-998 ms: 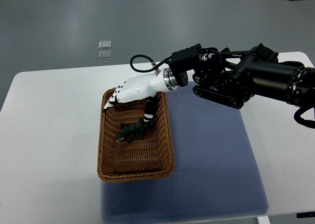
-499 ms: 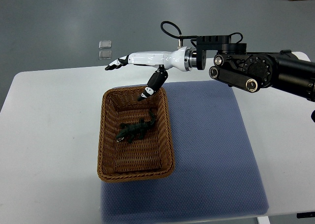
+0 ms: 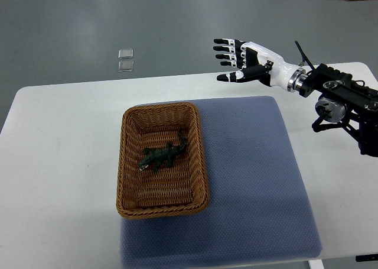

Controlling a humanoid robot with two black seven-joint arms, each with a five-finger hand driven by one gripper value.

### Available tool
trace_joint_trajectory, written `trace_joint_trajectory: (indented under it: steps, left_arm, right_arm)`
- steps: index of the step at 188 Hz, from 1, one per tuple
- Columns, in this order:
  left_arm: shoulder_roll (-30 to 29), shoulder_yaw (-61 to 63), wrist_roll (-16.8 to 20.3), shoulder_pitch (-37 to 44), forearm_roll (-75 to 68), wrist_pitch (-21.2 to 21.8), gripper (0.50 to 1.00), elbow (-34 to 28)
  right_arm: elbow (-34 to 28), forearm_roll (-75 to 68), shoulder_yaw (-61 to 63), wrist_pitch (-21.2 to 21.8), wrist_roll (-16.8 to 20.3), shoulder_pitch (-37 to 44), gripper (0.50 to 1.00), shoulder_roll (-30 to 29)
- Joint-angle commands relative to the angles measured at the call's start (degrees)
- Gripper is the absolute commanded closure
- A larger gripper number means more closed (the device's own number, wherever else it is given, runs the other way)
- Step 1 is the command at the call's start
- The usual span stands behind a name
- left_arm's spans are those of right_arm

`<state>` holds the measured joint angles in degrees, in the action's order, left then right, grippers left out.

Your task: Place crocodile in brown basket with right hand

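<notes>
Blue mat [image 3: 254, 180]: spread over the right part of the white table [image 3: 59, 162], reaching almost to the near edge
Brown basket [image 3: 121, 168]: wicker, oblong, set on the mat's left border and partly on bare table, long side running near to far
Crocodile [image 3: 162, 156]: dark green, lying flat inside the basket around mid-floor, head seemingly toward the near left
Right hand [image 3: 245, 59]: raised by the table's far edge, well apart from the basket, fingers spread wide, holding nothing
Floor beyond: two small clear squares [image 3: 125, 60], one just behind the other
</notes>
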<state>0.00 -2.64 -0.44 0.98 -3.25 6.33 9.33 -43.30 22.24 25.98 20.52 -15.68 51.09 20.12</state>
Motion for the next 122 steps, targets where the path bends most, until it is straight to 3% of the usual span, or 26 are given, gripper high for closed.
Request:
trace_joint_trajectory:
  steps: [1, 41, 122]
  left_arm:
    - [0.0, 0.0, 0.0, -0.01, 0.0, -0.01, 0.5, 0.08]
    - [0.0, 0.09, -0.09, -0.01, 0.0, -0.01, 0.5, -0.01]
    - [0.0, 0.09, -0.09, -0.01, 0.0, -0.01, 0.5, -0.01]
  right_arm:
    - [0.24, -9.58, 1.09, -0.04, 3.73, -3.37, 0.574, 1.24]
    - [1.03, -25.92, 1.01, -0.48, 4.52, -6.79, 0.574, 1.06]
    - [1.56, -26.45, 1.09, -1.01, 3.73, -8.73, 0.572, -1.05]
